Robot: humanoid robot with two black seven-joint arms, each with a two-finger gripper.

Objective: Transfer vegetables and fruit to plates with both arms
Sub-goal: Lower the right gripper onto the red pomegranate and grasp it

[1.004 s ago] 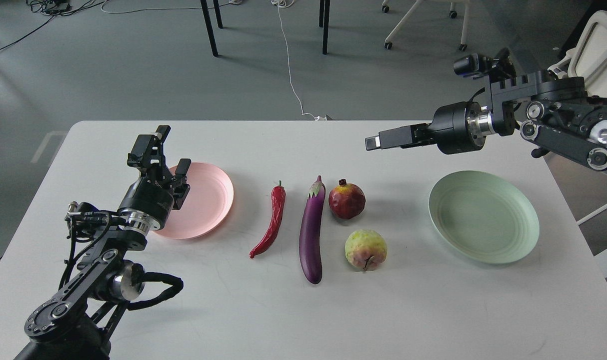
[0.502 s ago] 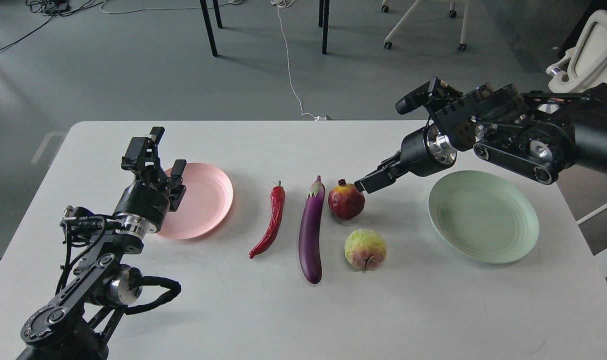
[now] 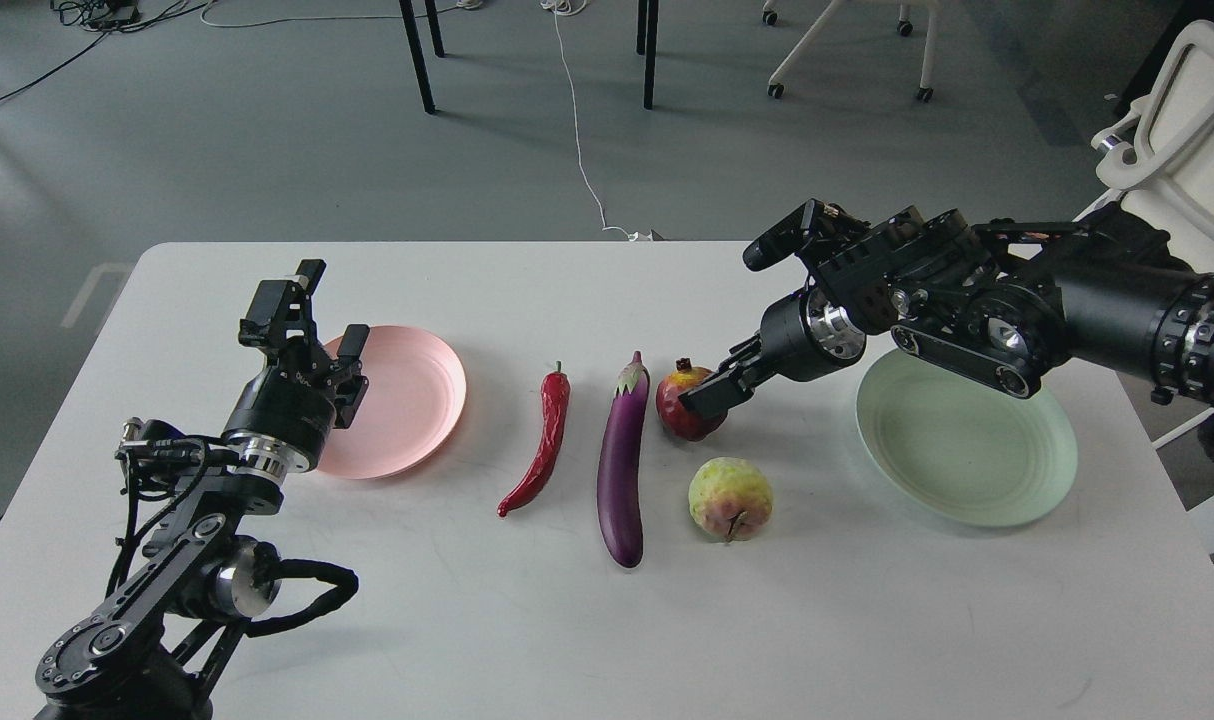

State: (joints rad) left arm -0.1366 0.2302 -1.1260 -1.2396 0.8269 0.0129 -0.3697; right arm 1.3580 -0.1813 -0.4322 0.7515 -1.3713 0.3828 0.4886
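A red chili pepper (image 3: 542, 440), a purple eggplant (image 3: 622, 460), a dark red pomegranate (image 3: 689, 428) and a yellow-green, pink-blushed fruit (image 3: 730, 497) lie mid-table. A pink plate (image 3: 407, 400) sits at the left and a mint green plate (image 3: 967, 450) at the right; both hold nothing. My left gripper (image 3: 325, 318) is open and empty above the pink plate's left rim. My right gripper (image 3: 709, 385) is open, low at the pomegranate's upper right side, with one finger across its front. The pomegranate rests on the table.
The white table (image 3: 867, 620) ends close behind the plates. The right arm (image 3: 1017, 310) passes over the green plate's far rim. Beyond the table are chair and table legs, a white cable on the floor and a white chair (image 3: 1187, 130) at far right.
My right arm swung down and left from high above the table's back edge until its gripper reached the pomegranate. My left gripper drifted slightly left and stayed open. The vegetables, fruit and plates have not moved.
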